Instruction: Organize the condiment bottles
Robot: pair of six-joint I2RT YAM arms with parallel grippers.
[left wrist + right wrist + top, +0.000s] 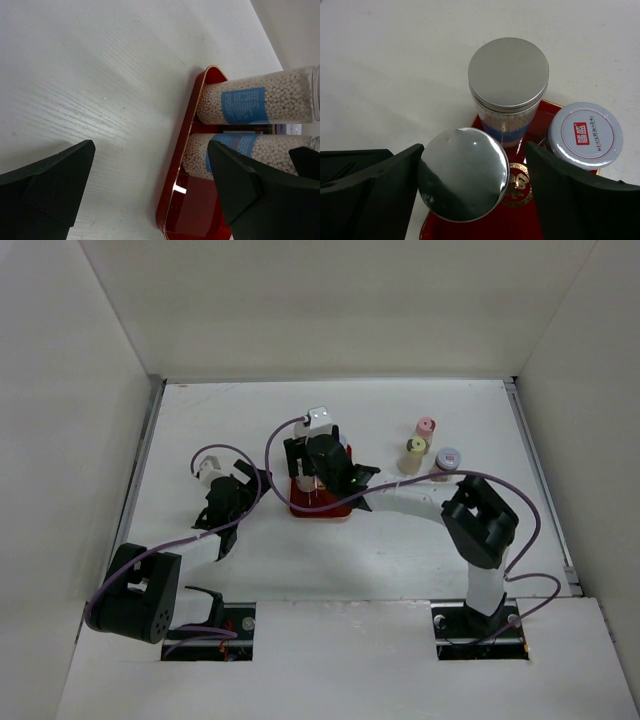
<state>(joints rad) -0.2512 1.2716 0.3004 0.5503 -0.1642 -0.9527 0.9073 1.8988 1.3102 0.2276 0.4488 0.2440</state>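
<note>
Overhead, the right arm's wrist (325,455) is hiding most of the red tray (322,510) and its bottles from us. In the left wrist view, we are losing the two bead-filled bottles (260,102) off the right edge, caps unseen, and the left gripper's finger (240,190) is covering the lower one. We are finding the labels on the three far bottles (414,455) at the overhead frame's upper right too small to read.

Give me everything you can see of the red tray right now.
The flat red rectangular tray looks glossy, like lacquered metal, with rounded corners, a thin gold rim and a gold emblem on its floor. It lies flat on the white table, about mid-table. Three jars stand upright in it: a dull silver-lidded clear jar of pale beads, a mirror-bright silver-lidded jar and a white-capped jar with a red mark.
</note>
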